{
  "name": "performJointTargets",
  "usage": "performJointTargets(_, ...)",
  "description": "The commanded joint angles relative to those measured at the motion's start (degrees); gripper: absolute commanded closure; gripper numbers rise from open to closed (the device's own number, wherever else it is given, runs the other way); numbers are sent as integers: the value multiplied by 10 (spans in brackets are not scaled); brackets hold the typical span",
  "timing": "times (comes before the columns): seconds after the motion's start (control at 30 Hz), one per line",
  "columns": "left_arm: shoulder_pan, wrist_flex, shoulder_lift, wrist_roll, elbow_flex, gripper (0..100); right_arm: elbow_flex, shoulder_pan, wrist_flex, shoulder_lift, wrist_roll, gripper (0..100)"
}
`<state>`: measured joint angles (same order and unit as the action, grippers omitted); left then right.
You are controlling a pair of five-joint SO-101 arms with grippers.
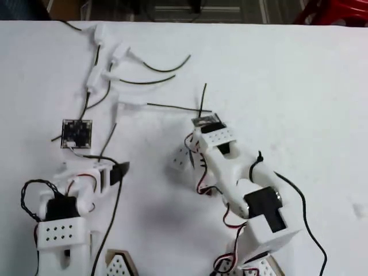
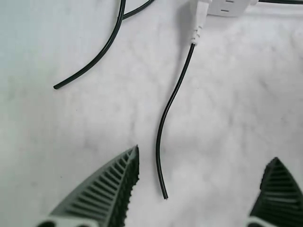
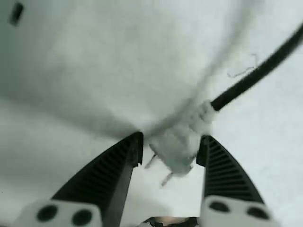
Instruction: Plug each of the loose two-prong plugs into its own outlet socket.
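High view
- Table: a white table (image 1: 299,86) carries both arms and all the cords.
- Loose plugs: several white plugs (image 1: 122,54) on short dark cords lie scattered at the far left part of the table, near each other.
- Square board: a small dark square board (image 1: 77,133) lies between those plugs and the left arm.
- Left gripper: the left gripper (image 1: 118,171) sits low at the near left, its dark fingers pointing toward the table's middle.
- Right gripper: the right gripper (image 1: 207,122) is near the table's middle, with a dark cord (image 1: 203,96) running away from its tip toward the far side.

Left wrist view
- Left gripper (image 2: 205,155): jaws wide apart, holding nothing.
- Thin cord: a thin cord (image 2: 165,127) lies on the table, its free end between the two fingers and touching neither.
- White plug body: the cord's other end joins a white plug body (image 2: 201,14).

Right wrist view
- Right gripper (image 3: 171,138): jaws closed against a plug on both sides.
- Held plug: the held plug (image 3: 177,149) is white, its two prongs pointing back toward the wrist and its black cord leading away over the table.
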<state>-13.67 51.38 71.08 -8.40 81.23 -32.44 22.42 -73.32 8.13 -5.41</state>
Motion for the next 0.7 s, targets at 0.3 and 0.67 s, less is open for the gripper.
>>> performJointTargets(0.3, -2, -11, 7, 5, -4, 608, 44, 8, 5, 5, -5, 875)
performJointTargets(0.67, -2, -11, 7, 5, -4, 608, 118, 9, -48, 10, -51, 875)
